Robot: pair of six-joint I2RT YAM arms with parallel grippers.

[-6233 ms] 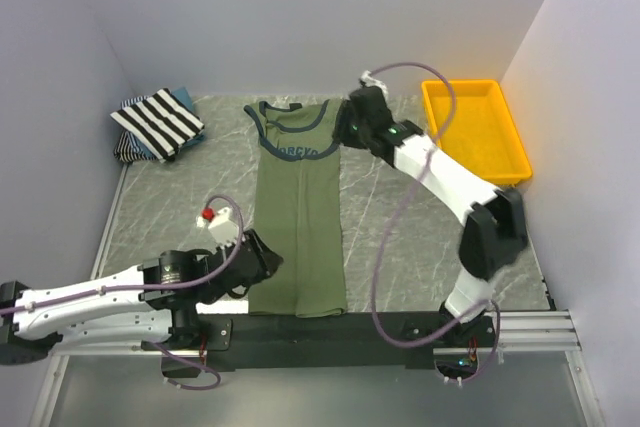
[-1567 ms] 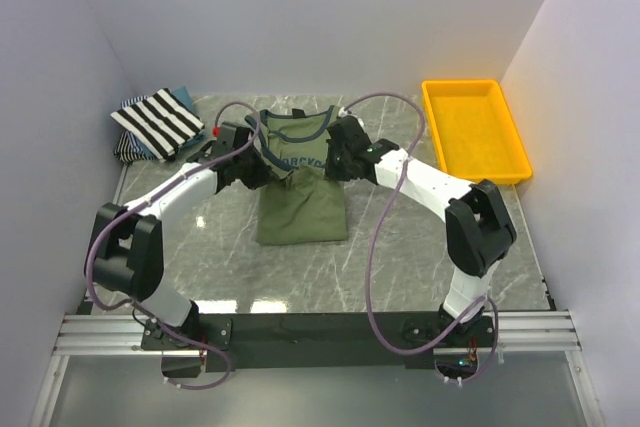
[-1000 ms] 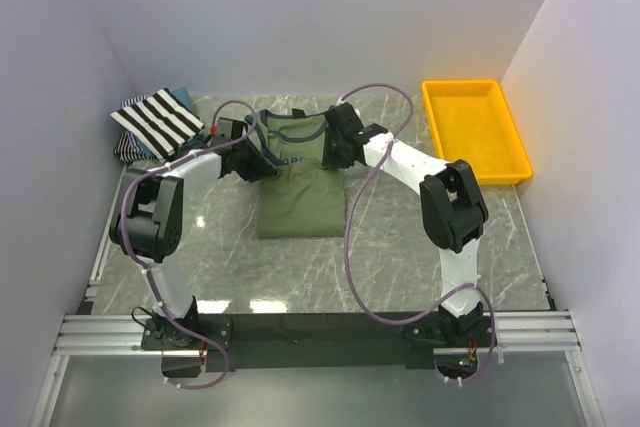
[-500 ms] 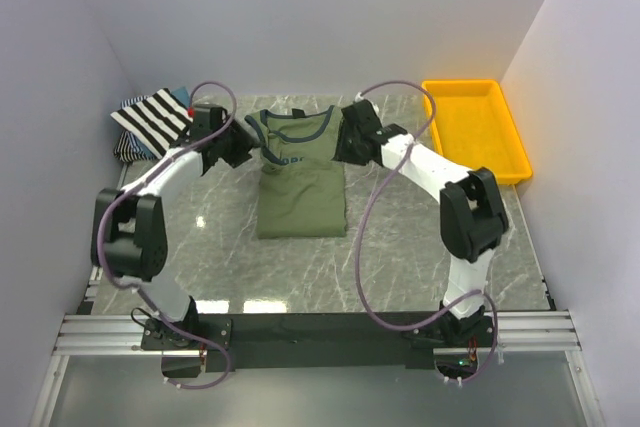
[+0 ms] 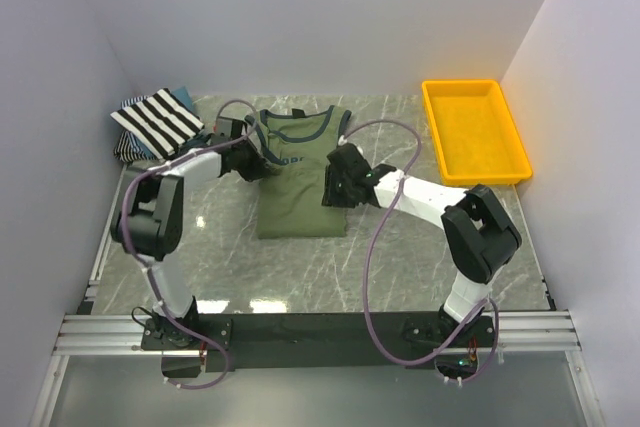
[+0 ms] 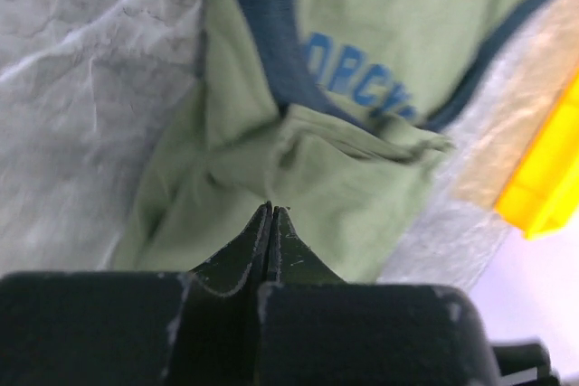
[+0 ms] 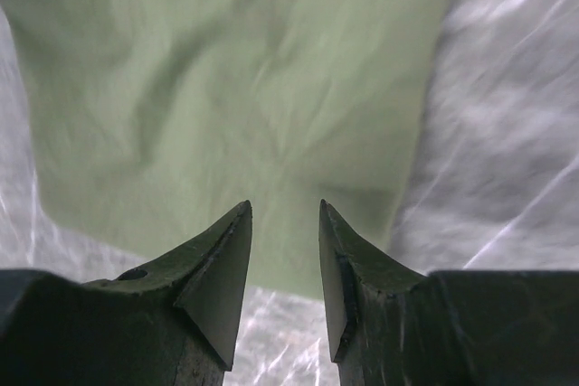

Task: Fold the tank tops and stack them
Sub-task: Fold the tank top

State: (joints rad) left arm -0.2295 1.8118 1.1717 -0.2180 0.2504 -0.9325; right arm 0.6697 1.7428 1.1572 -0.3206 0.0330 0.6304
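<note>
The olive-green tank top (image 5: pixel 300 205) lies mid-table, its lower half folded up under the chest print; it also shows in the left wrist view (image 6: pixel 362 178) and the right wrist view (image 7: pixel 244 88). My left gripper (image 5: pixel 264 161) is shut, its tips (image 6: pixel 270 210) at the shirt's bunched left side below the navy armhole trim; no cloth shows between the jaws. My right gripper (image 5: pixel 331 190) is open and empty over the folded shirt's right edge (image 7: pixel 283 210). The black-and-white striped tank top (image 5: pixel 158 122) lies folded at the back left on a bluish one (image 5: pixel 183 97).
A yellow plastic tray (image 5: pixel 505 112) stands at the back right. Grey marble table (image 5: pixel 420 247) with walls on the left, back and right. The stack of folded tops sits in the back left corner.
The shirt went from lying full length to folded in half. In the last half second my left gripper came back right to the shirt, and my right gripper moved down to its right edge.
</note>
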